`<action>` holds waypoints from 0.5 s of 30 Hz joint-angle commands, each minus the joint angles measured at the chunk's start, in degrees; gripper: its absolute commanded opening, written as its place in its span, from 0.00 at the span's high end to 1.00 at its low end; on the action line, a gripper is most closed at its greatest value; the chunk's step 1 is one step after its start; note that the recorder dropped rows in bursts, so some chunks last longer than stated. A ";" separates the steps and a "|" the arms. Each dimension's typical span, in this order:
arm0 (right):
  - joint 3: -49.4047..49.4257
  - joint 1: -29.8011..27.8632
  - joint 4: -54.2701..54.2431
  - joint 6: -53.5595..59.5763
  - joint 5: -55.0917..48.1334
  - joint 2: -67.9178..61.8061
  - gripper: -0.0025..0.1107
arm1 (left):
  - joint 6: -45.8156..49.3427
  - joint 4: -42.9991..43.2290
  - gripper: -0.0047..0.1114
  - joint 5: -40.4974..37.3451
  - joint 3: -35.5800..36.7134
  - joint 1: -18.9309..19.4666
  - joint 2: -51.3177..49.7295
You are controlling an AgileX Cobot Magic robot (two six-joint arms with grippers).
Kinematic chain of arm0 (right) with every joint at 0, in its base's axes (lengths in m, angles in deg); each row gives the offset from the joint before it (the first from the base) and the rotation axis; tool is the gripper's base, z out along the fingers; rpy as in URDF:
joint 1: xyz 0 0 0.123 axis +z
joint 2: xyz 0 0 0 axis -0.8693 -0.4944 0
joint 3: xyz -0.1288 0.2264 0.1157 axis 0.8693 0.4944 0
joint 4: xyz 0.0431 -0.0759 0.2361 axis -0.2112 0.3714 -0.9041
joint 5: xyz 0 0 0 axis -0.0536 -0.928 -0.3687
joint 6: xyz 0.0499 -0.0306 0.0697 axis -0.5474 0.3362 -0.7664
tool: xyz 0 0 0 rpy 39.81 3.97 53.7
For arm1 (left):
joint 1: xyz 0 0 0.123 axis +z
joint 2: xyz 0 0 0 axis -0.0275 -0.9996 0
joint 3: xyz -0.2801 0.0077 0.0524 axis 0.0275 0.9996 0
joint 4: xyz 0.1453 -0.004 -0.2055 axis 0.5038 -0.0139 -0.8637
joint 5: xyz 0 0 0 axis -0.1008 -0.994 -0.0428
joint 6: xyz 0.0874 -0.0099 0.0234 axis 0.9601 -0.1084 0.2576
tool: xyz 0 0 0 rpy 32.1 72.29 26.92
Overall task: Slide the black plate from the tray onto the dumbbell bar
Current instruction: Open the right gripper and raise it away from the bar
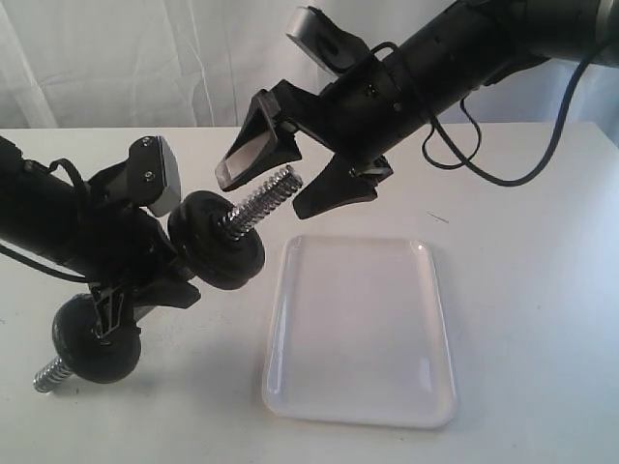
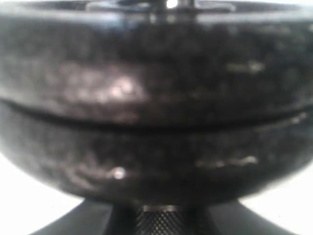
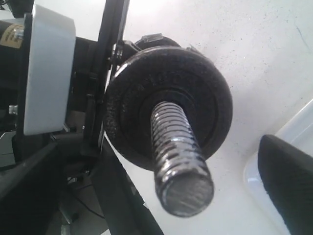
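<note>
My left gripper [image 1: 145,280] is shut on the middle of the dumbbell bar [image 1: 266,201] and holds it tilted above the table. The black plate [image 1: 235,267] sits on the bar's raised end, pressed against a like disc behind it. In the right wrist view the black plate [image 3: 168,98] shows face-on, with the bar's threaded end [image 3: 181,161] poking through its hole. My right gripper [image 1: 269,193] is open, one finger on each side of that threaded tip and not touching it. The white tray [image 1: 358,329] holds nothing. The left wrist view is filled by the stacked discs [image 2: 156,107], with the knurled bar [image 2: 156,220] below them.
Another black disc [image 1: 97,340] sits on the bar's lower end, whose threaded tip [image 1: 48,372] is near the table at the front left. The tray lies just right of the bar. A black cable [image 1: 503,179] hangs from the right arm.
</note>
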 commanded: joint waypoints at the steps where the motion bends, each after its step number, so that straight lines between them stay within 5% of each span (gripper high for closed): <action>1: 0.13 -0.02 -0.07 1.63 -0.45 0.68 0.05 | 0.00 -14.39 0.96 -0.94 -2.16 0.11 3.25; 15: -8.58 -3.72 13.94 -1.29 -0.45 2.81 0.05 | -0.14 -14.12 0.96 0.85 -2.16 0.11 3.25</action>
